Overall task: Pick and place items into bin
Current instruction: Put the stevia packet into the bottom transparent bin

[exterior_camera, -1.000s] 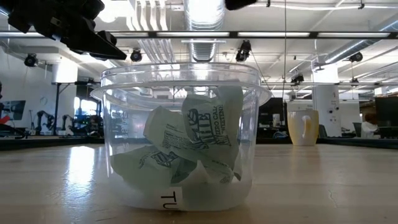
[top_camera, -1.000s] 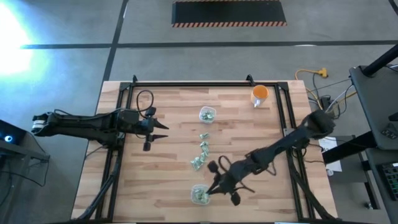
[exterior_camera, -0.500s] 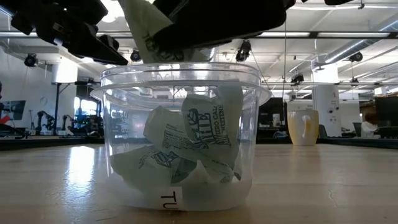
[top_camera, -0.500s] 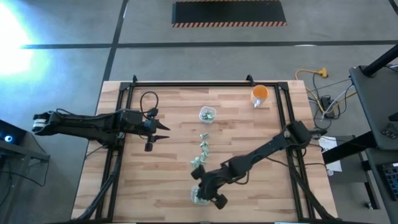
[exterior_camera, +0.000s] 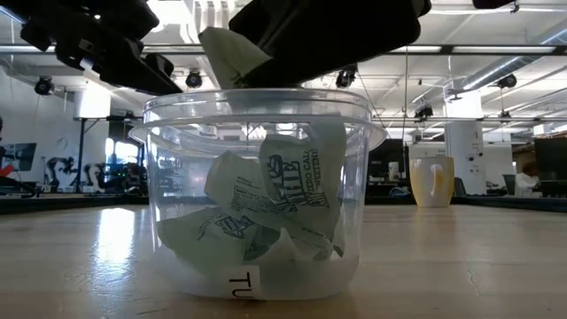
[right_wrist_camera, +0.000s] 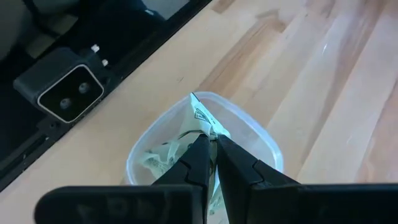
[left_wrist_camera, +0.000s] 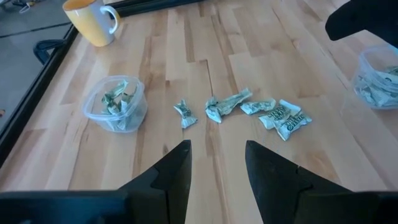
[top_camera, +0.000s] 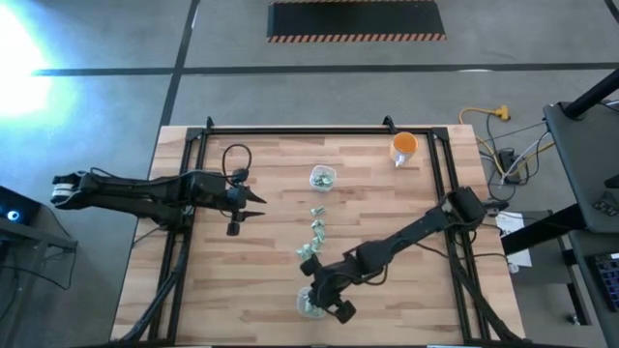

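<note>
While my right gripper (right_wrist_camera: 210,144) hangs directly over the clear bin (right_wrist_camera: 256,140) at the near edge of the table (top_camera: 261,280), its fingers are pinched together on one green-and-white wrapped piece (right_wrist_camera: 203,119), which sticks up above the bin's rim. I note that this bin already contains several wrapped pieces (exterior_camera: 275,208). A short line of loose wrapped pieces (left_wrist_camera: 249,111) lies on the wood at mid-table, between that bin and a second clear tub (left_wrist_camera: 115,104), which also holds a few. An orange cup (top_camera: 403,147) stands near the far right corner, well apart from the rest. My left gripper (left_wrist_camera: 216,163) waits at the left side of the table, fingers apart and holding nothing, pointed toward the loose pieces.
</note>
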Robot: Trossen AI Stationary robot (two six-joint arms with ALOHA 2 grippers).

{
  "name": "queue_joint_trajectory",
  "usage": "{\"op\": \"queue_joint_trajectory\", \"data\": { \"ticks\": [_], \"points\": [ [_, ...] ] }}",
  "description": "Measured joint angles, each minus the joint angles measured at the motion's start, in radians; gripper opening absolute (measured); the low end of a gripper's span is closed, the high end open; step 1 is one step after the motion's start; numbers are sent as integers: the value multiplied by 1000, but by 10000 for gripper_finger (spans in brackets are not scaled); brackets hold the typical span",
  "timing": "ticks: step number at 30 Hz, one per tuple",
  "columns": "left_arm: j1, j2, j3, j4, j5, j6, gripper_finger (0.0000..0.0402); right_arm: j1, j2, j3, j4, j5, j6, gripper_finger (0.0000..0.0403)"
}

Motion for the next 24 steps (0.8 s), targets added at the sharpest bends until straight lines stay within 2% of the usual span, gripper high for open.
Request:
{"op": "queue_joint_trajectory", "data": {
  "ticks": [5,16,24],
  "points": [
    [0,0,0,1,0,0,135,0,0,0,0,1,0,37],
    [0,0,0,1,0,1,135,-1,0,0,0,34,-6,121],
    [0,0,0,0,0,1,135,0,-46,-1,-32,34,-9,143]
  ]
}}
